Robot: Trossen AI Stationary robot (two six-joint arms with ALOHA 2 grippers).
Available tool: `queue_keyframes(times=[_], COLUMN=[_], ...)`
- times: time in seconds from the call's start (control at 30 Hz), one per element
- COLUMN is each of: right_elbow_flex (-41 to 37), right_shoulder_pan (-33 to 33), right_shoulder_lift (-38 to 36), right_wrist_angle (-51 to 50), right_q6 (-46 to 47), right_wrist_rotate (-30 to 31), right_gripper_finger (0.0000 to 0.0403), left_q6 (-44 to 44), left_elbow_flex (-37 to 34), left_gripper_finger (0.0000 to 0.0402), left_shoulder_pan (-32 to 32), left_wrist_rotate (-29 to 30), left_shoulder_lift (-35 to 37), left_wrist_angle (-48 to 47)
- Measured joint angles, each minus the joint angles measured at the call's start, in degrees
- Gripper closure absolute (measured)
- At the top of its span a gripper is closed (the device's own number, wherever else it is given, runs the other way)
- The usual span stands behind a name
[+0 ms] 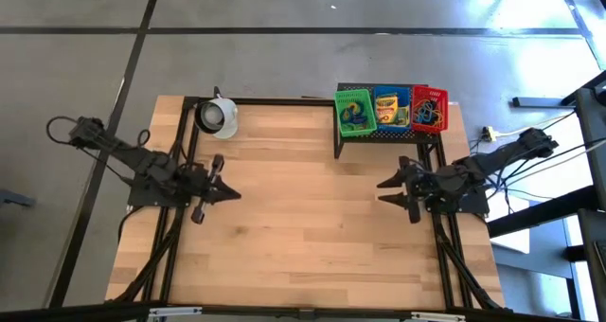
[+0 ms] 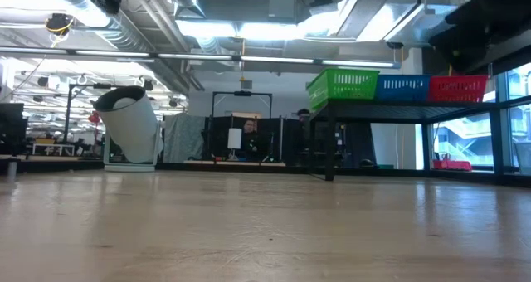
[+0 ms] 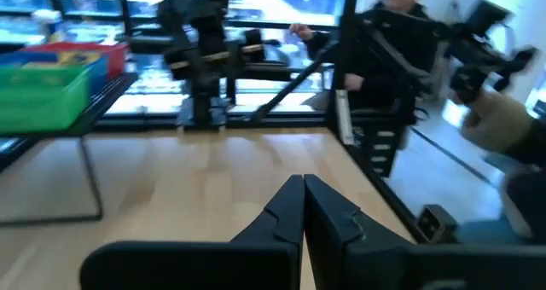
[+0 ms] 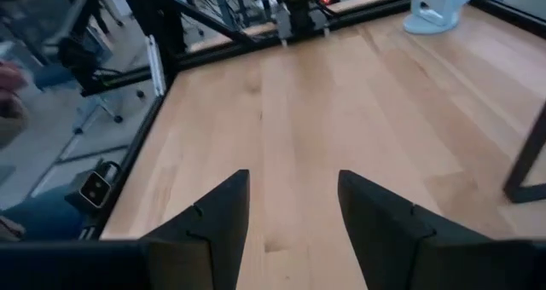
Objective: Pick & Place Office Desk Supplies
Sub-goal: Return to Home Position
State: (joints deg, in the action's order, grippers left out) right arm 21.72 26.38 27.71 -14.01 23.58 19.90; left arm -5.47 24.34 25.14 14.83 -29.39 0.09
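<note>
The left gripper (image 1: 233, 195) is closed and empty above the surface (image 1: 303, 227). The right gripper (image 1: 383, 191) is partly open, empty. The crayon boxes (image 1: 386, 107) lie in the blue bin (image 2: 402, 87) on the rack (image 2: 373, 109).

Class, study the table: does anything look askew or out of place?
The white cup, at a table corner on the left arm's side, leans tilted, not upright. The bins sit in a tidy row on the rack.
</note>
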Motion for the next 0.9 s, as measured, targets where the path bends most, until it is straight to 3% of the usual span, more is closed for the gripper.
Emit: queue_keyframes(times=[0.2, 0.63, 0.9], right_elbow_flex=[-6.9, -12.9, -18.7], right_shoulder_pan=[1.8, 2.7, 2.7], right_shoulder_lift=[-1.9, -2.3, -2.3], right_wrist_angle=[9.7, 18.4, 27.4], right_q6=[-0.3, -1.9, -2.1], right_wrist_rotate=[0.0, 0.1, 0.2], right_gripper_finger=[0.0222, 0.0222, 0.0222], left_q6=[-4.7, -7.5, -8.5], left_elbow_flex=[-5.3, -21.0, -23.8], left_gripper_finger=[0.0398, 0.0395, 0.0395], left_shoulder_pan=[-5.0, -10.6, -11.9], left_wrist_rotate=[0.1, -3.0, -4.4], left_shoulder_lift=[3.8, 5.2, 5.2], left_wrist_angle=[2.8, 24.3, 28.2])
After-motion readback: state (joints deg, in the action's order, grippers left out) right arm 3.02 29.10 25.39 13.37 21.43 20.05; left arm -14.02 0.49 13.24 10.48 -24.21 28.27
